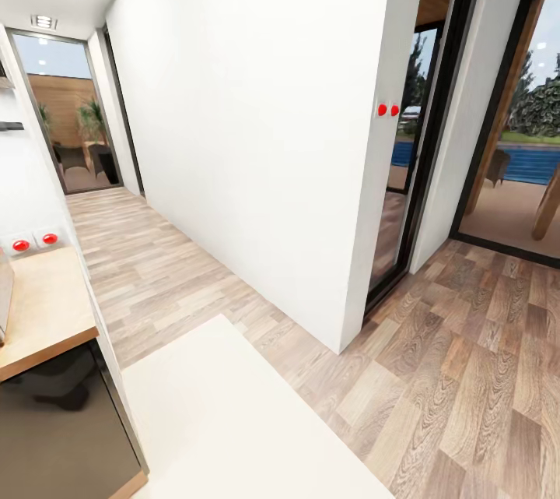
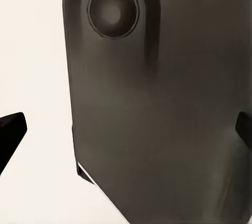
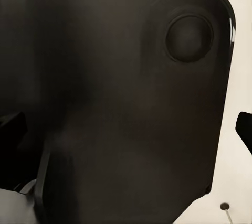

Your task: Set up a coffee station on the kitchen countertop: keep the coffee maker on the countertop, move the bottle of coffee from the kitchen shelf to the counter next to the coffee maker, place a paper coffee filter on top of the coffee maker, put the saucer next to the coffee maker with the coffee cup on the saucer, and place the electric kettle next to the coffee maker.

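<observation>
The coffee maker, coffee bottle, filter, saucer, cup and kettle are out of view. In the left wrist view my left gripper (image 2: 126, 132) is open, its black fingertips (image 2: 11, 134) far apart at the picture's two sides, with nothing between them. Behind it is a dark rounded panel (image 2: 157, 103) of my own body. In the right wrist view my right gripper (image 3: 126, 129) is also open and holds nothing, facing a similar dark panel (image 3: 121, 93).
A wooden countertop (image 1: 43, 304) with a dark cabinet front (image 1: 62, 421) below is at the lower left. A grey object's edge (image 1: 4, 293) shows at the frame border. A white wall (image 1: 264, 117) stands ahead, with a corridor (image 1: 132, 250) on its left and glass doors (image 1: 505, 110) on its right. A white surface (image 1: 225, 421) lies below.
</observation>
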Robot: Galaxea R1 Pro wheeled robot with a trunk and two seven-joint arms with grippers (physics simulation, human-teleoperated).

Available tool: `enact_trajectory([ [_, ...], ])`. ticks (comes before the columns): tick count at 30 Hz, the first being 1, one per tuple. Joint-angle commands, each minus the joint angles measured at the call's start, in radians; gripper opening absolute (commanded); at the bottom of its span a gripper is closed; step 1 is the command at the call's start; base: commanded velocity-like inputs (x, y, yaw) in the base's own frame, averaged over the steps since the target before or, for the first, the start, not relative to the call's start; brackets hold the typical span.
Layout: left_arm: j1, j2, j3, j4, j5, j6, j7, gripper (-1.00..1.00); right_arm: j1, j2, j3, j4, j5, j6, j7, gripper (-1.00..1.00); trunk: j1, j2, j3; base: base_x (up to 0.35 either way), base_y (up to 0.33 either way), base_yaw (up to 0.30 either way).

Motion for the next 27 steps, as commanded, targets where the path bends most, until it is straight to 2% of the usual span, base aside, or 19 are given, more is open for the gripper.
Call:
enact_trajectory([
  [1, 0.000, 0.000, 0.000, 0.000, 0.000, 0.000, 0.000, 1.00, 0.000, 0.000, 0.000, -0.001, 0.000, 0.001, 0.000, 1.00, 0.000, 0.000, -0.001, 0.000, 0.000, 0.000],
  [15, 0.000, -0.002, 0.000, 0.000, 0.001, 0.000, 0.000, 1.00, 0.000, 0.000, -0.002, -0.001, 0.001, 0.000, -0.001, 1.00, 0.000, 0.000, -0.001, 0.000, 0.000, 0.012],
  [27, 0.000, -0.002, 0.000, 0.000, 0.001, 0.000, 0.000, 1.00, 0.000, 0.000, -0.002, -0.001, 0.002, -0.001, -0.002, 1.00, 0.000, 0.000, -0.001, 0.000, 0.000, 0.254],
])
